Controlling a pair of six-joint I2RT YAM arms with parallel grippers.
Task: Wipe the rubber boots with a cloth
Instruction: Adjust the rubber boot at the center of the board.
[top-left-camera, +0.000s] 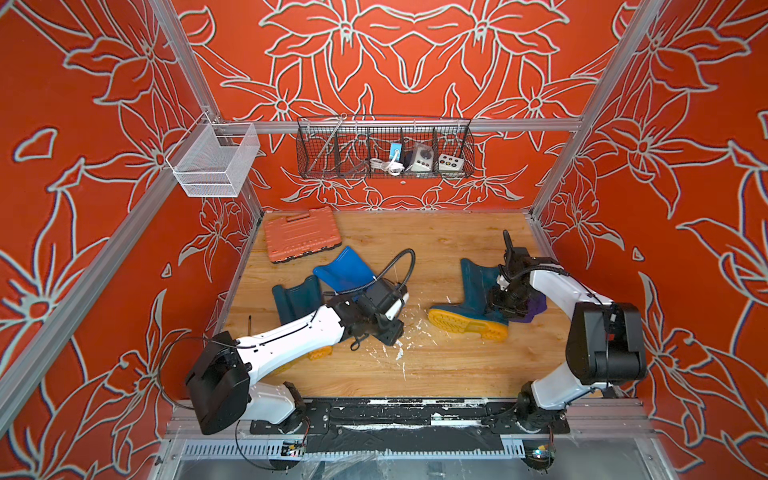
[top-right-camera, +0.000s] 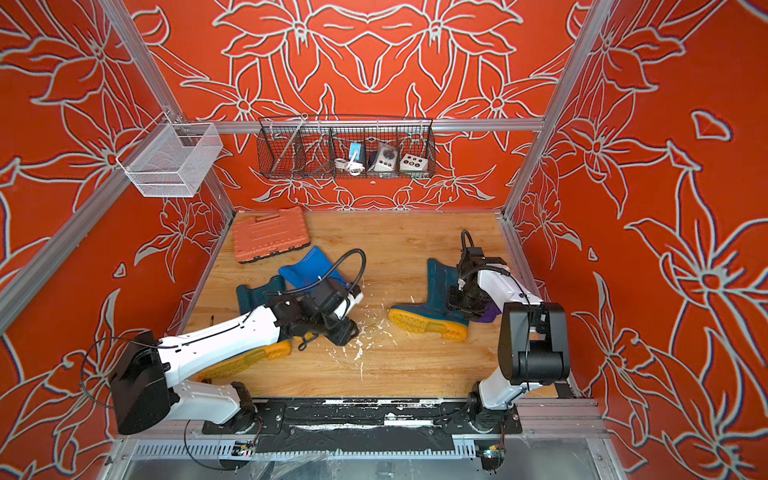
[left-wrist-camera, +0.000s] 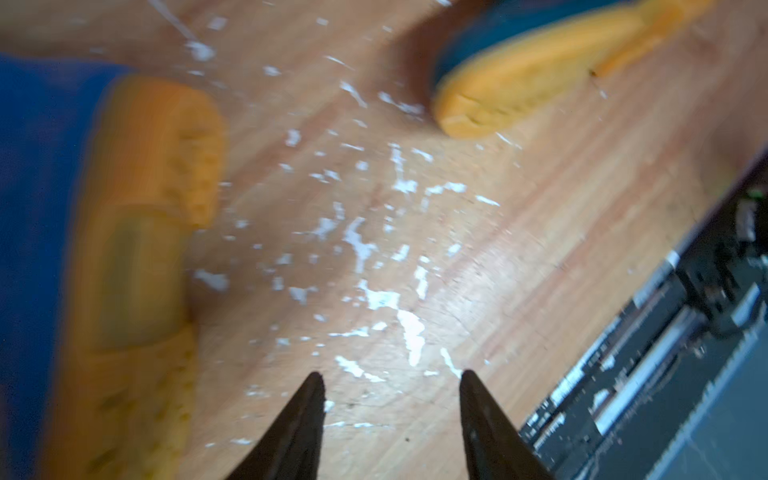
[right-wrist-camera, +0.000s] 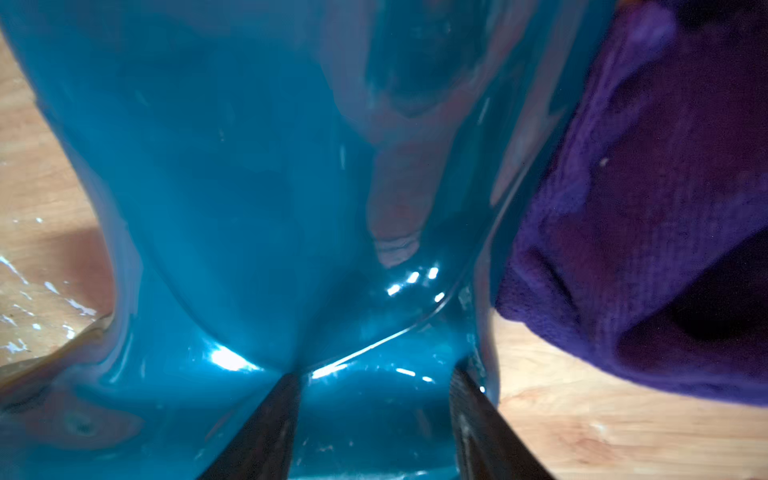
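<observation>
A dark teal boot (top-left-camera: 478, 291) lies on its side at the right, its yellow-orange sole (top-left-camera: 469, 324) turned to the front. My right gripper (right-wrist-camera: 372, 378) is shut on this boot's glossy ankle (right-wrist-camera: 249, 208); one finger dents the rubber and the other sits at its edge. The purple cloth (right-wrist-camera: 644, 208) lies bunched right beside it, under my right arm (top-left-camera: 536, 309). A bright blue boot (top-left-camera: 345, 270) and another teal boot (top-left-camera: 295, 295) lie at the left, partly under my left arm. My left gripper (left-wrist-camera: 388, 374) hangs open over bare wood between the boots.
An orange tool case (top-left-camera: 301, 235) lies at the back left of the wooden floor (top-left-camera: 415, 249). White flecks (top-left-camera: 399, 353) are scattered over the middle of the boards. A black wire basket (top-left-camera: 384, 149) and a white mesh basket (top-left-camera: 216, 160) hang on the walls.
</observation>
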